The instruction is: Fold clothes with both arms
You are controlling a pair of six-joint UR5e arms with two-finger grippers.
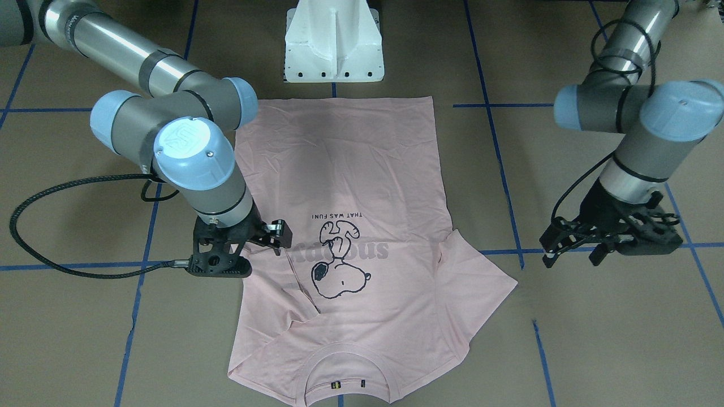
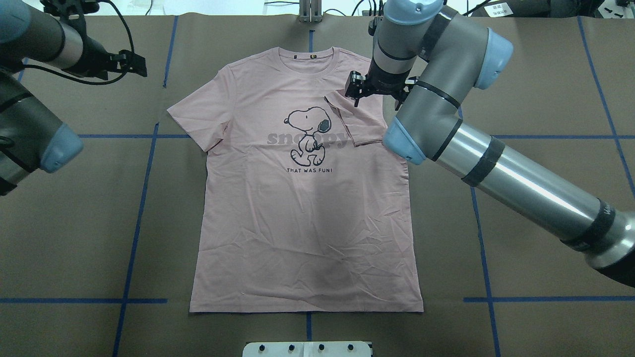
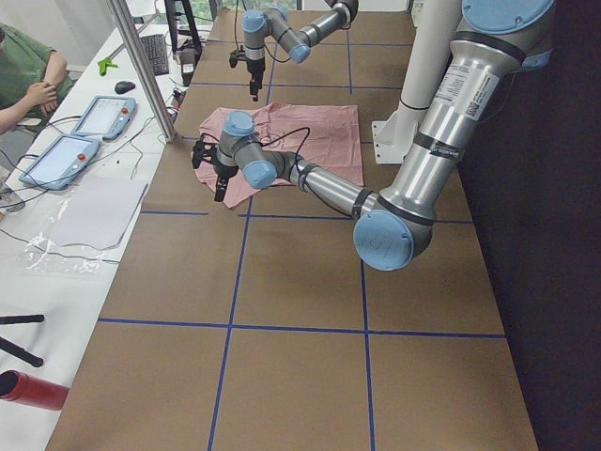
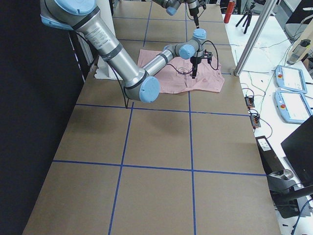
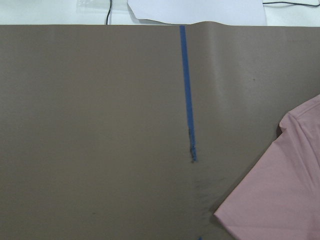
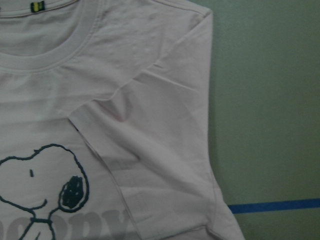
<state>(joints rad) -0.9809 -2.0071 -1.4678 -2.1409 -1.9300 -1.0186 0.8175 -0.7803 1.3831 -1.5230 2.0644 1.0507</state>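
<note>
Lying flat and print-up, the T-shirt [image 2: 302, 223] is spread on the brown table cover [image 2: 536, 64], hem toward the white pedestal base [image 1: 334, 42], collar [image 2: 307, 55] on the far side from it. One sleeve [image 2: 354, 121] is folded inward onto the shirt's chest, its corner over the end of the grey lettering [image 2: 283, 140] beside the dog print [image 2: 307, 134]. The other sleeve [image 2: 193, 116] is laid out flat. The right gripper [image 2: 375, 96] is held just above the folded sleeve near the shoulder, fingers apparently apart, nothing gripped. In the overhead view that edge of the shirt is partly hidden by the right arm [image 2: 496, 163]. The left gripper [image 1: 570, 257] is held well off the shirt beyond the flat sleeve, fingers apart and empty, over a blue tape line [image 1: 701, 245]. Past the collar side, two tablets [image 3: 103, 117] and a seated person [image 3: 23, 80] are seen at a side bench.
</note>
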